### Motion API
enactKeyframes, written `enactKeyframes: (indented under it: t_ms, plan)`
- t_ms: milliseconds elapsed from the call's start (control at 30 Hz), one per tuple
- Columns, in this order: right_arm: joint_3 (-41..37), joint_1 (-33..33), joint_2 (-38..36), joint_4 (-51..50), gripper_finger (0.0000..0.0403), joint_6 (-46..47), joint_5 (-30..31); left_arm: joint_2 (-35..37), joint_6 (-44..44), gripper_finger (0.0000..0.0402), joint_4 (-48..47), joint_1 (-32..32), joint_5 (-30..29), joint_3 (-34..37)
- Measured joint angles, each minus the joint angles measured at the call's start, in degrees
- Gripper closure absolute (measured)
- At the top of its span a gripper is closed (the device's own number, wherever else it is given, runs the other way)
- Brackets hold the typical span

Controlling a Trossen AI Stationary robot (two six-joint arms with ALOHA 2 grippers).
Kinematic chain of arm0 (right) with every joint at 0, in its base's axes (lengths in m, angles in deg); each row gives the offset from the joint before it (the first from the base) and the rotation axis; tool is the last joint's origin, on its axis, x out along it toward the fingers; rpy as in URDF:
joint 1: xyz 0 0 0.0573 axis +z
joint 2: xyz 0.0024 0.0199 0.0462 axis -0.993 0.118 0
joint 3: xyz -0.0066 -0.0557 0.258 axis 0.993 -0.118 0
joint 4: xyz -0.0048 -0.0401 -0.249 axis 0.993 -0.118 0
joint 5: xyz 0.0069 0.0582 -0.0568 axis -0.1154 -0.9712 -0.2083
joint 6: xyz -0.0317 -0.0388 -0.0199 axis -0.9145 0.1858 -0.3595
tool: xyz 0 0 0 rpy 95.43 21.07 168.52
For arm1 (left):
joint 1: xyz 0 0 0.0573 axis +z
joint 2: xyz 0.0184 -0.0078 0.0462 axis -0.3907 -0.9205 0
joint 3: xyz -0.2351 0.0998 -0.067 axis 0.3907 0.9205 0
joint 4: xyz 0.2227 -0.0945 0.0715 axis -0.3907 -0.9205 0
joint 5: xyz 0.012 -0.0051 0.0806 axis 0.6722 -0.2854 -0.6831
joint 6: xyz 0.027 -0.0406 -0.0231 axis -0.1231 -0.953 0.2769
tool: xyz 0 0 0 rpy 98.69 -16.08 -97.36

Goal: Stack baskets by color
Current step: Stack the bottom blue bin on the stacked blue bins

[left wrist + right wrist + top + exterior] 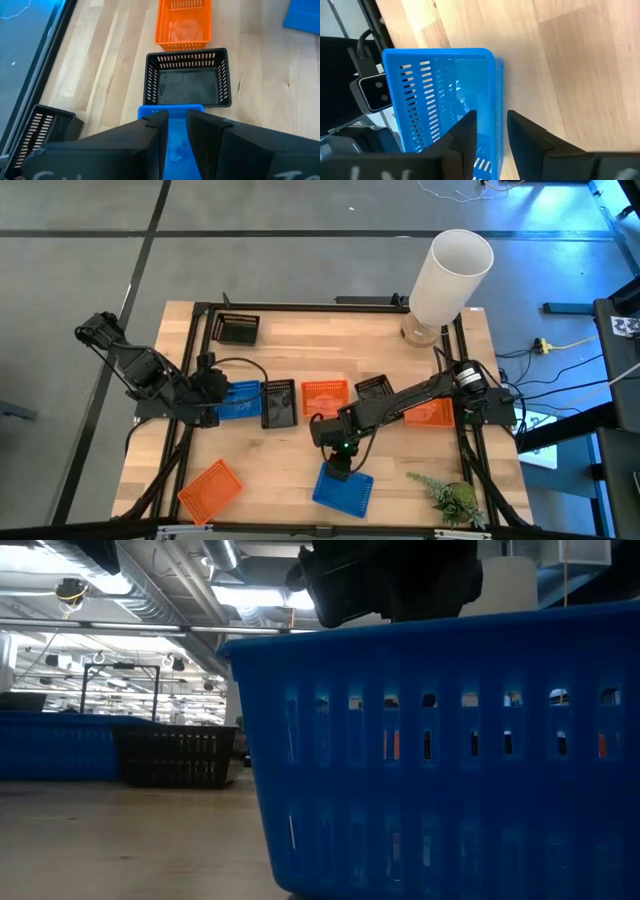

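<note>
My right arm reaches from its base at the table's right side across toward the front middle, elbow bent, wrist tipped downward; my right gripper sits at the back edge of a blue basket that lies flat near the front edge of the table; in the right wrist view my fingers straddle that basket's wall, one inside and one outside, with a gap showing on each side of the plastic, so the jaws stand parted and not clamped. In the low view the same blue basket fills the frame with my gripper's dark body above its rim.

My left arm is folded at the table's left side, its forearm running level toward the centre; my left gripper is open narrowly above a second blue basket, the blue plastic visible below between the fingers in the left wrist view. Just beyond it stands a black basket, then an orange basket; another orange basket lies at the front left, another black basket at the back left; the white cylinder stands at the back right.
</note>
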Motion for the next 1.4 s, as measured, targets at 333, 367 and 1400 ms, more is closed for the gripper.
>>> enactKeyframes:
  t_ms: [333, 367, 1400]
  plan:
    - [0.1, 1.4, 1.8, 2.9, 0.0295, -1.9, 3.4, 0.0, -0.1, 0.0340, 0.0, 0.0, 0.0, 0.0]
    - [0.1, 1.5, 2.4, 3.2, 0.0295, -1.9, 3.4, 0.0, -0.1, 0.0340, 0.0, 0.0, 0.0, 0.0]
    - [15.9, -5.0, 1.8, -2.4, 0.0401, -14.9, 14.7, -5.9, -30.3, 0.0340, 1.5, -6.5, 27.6, 14.3]
